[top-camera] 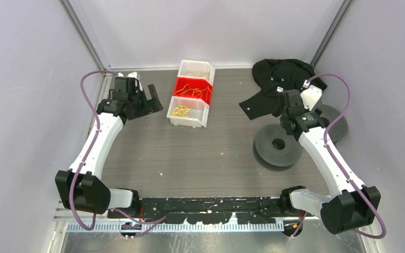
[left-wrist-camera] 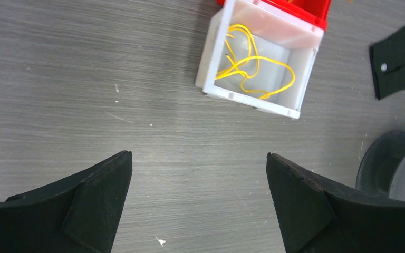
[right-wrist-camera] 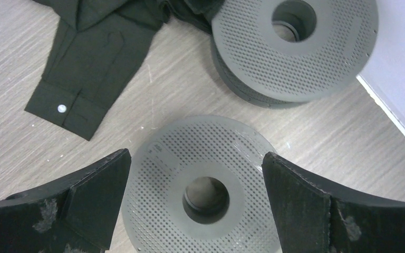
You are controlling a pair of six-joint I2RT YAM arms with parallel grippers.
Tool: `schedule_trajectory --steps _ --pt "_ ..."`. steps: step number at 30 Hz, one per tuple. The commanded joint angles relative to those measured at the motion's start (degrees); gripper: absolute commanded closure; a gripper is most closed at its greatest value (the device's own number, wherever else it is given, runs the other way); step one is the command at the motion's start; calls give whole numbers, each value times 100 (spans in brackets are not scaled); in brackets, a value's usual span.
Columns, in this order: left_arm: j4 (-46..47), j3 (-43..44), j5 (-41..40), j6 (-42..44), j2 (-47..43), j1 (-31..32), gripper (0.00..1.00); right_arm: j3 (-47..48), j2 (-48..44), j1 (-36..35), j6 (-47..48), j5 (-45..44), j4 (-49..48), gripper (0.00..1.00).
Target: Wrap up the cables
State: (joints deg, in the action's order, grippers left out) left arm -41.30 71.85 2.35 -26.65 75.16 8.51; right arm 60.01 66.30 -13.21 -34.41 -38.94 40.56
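Thin yellow cables (top-camera: 180, 111) lie in loose loops in the nearest white bin (top-camera: 190, 122), with more cables in the red bin (top-camera: 192, 90) and the far white bin (top-camera: 196, 68). In the left wrist view the cable (left-wrist-camera: 253, 66) sits tangled inside the white bin (left-wrist-camera: 250, 100), ahead and to the right of my left gripper (left-wrist-camera: 199, 158). That gripper (top-camera: 154, 100) is open over bare table, left of the bins. My right gripper (right-wrist-camera: 196, 158) is open and empty above a grey perforated spool (right-wrist-camera: 190, 137). It sits at the right of the table (top-camera: 287, 105).
A second grey spool (right-wrist-camera: 295, 52) lies beyond the first, partly behind the right arm (top-camera: 335, 124). A crumpled black shirt (top-camera: 279, 79) lies at the back right, one sleeve (right-wrist-camera: 95, 58) reaching toward the near spool (top-camera: 278, 145). Side walls close in the table.
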Motion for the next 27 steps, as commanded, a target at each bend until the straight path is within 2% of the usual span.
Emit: schedule_trajectory --steps 1,3,5,10,14,18,27 --pt "203 31 644 556 29 379 0 246 -343 515 -674 521 996 0" --pt "41 106 333 690 102 912 0 192 -403 1057 -872 1339 1322 0" --pt "-105 194 152 738 221 1480 0 43 -575 1237 -931 2021 1455 0" --pt "-206 273 379 519 315 2342 0 -226 -1152 1242 -1569 2413 2047 0" --pt "89 150 720 235 189 2595 0 -489 -1515 1247 -2365 2380 2791 0" --pt "165 199 741 234 204 2706 0 -957 -2066 1242 -3099 2343 3092 0" --pt "108 308 764 450 276 2716 0 -2033 -2542 1245 -3711 2771 2781 1"
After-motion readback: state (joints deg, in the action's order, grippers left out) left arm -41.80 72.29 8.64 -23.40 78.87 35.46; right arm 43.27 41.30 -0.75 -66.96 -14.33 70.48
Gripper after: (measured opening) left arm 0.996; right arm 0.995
